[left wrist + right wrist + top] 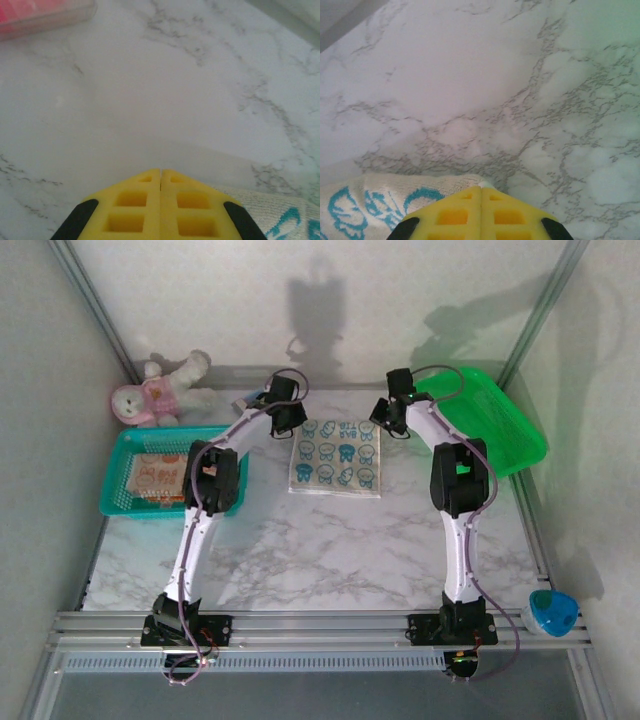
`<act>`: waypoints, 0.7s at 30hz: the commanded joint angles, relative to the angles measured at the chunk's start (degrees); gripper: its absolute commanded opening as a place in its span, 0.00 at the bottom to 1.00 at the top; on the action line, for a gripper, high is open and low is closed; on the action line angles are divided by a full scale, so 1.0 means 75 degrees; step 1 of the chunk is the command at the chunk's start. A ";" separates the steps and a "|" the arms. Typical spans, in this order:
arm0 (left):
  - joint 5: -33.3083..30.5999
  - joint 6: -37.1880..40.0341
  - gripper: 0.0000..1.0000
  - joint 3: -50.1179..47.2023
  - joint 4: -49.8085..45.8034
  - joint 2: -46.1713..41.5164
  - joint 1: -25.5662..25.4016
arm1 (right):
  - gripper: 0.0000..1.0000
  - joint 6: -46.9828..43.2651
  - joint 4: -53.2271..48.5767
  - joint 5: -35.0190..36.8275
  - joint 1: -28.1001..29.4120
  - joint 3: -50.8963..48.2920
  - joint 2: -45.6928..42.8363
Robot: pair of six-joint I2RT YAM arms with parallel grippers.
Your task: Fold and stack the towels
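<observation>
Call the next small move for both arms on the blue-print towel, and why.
Probably raise both far corners slightly, together, to start the fold. The left fingers and right fingers are shut at the far corners of the white-and-blue towel, which lies flat and unfolded on the table. I can't confirm either pinch caught cloth.

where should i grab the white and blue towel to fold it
Take the white and blue towel by its two far corners, coming down from above. It lies flat and square on the table, so the corners probably pinch up easiest for folding toward the near edge.
</observation>
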 commanded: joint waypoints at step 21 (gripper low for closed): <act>-0.0033 0.0103 0.00 -0.3666 0.2323 -0.2676 -0.0020 | 0.00 -0.0296 0.1079 -0.0525 -0.0007 -0.2489 -0.2094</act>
